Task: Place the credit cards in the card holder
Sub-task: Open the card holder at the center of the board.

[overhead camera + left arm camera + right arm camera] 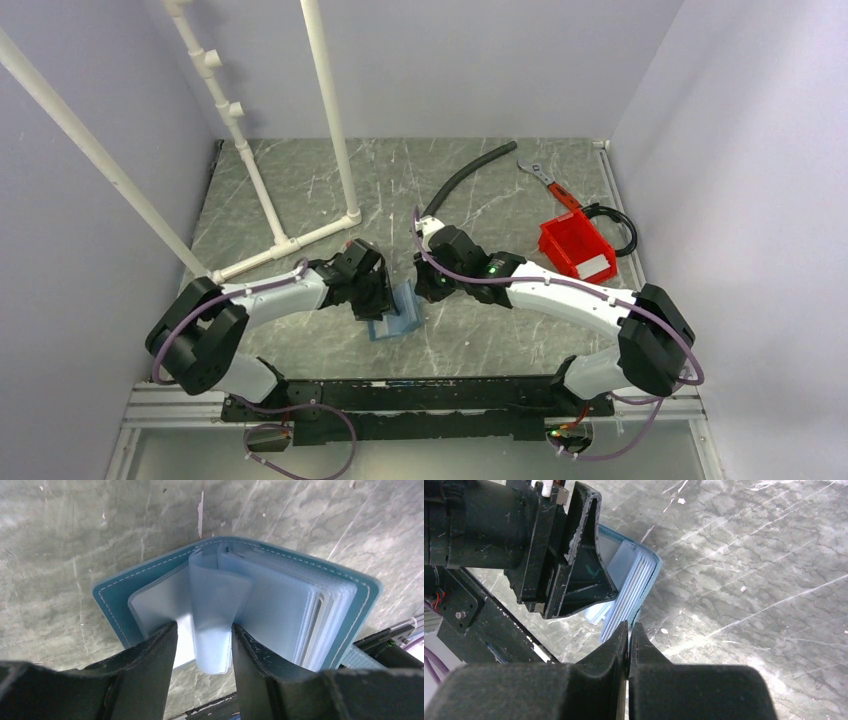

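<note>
Holder [240, 595] open; limp, slippery sleeve [216, 615] between the part-open fingers of my left claw [204, 645]. Right claw [629, 635] shut, empty, alongside.

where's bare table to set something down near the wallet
Bare marble lies between the card holder and the red bin, and behind the grippers, between the white pipe frame and the black hose. It is crowded at the holder, where the left gripper and right gripper meet.
</note>
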